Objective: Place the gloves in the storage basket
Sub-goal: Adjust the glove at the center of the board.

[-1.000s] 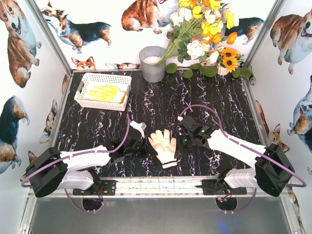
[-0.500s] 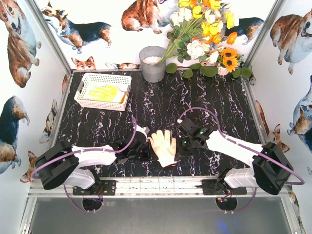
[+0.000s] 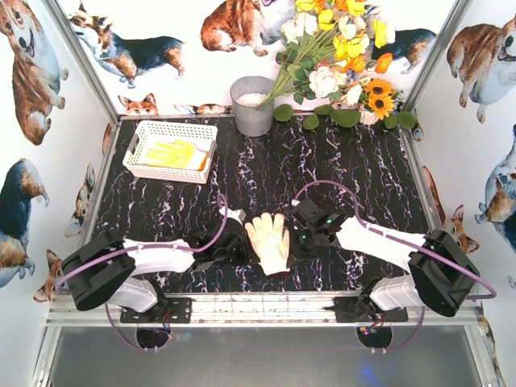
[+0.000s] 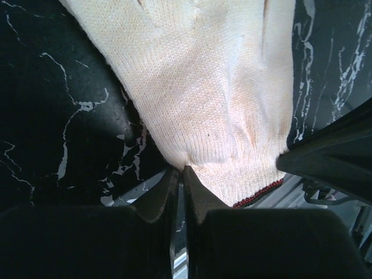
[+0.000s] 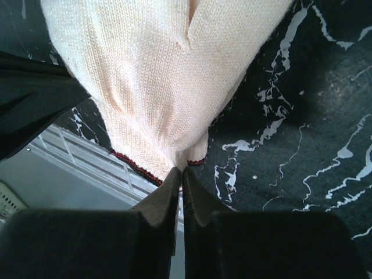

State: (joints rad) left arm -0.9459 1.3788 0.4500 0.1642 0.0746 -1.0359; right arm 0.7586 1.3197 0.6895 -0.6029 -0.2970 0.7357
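Cream knit glove (image 3: 268, 242), red-edged cuff, lower centre of frame, pinched between left gripper (image 4: 181, 168) and right gripper (image 5: 181, 170), both clamped tight.

A black desk (image 3: 266, 173) veined with white marbling fills the enclosure. White walls (image 3: 56, 161) printed with corgis rise on three sides, with silver metal posts (image 3: 83, 60) at the back corners. By the back wall stand a grey metal bucket (image 3: 252, 106) and a bouquet (image 3: 334, 48) of yellow, white and orange flowers. A silver rail (image 3: 266, 305) edges the near side. The light is bright and even.
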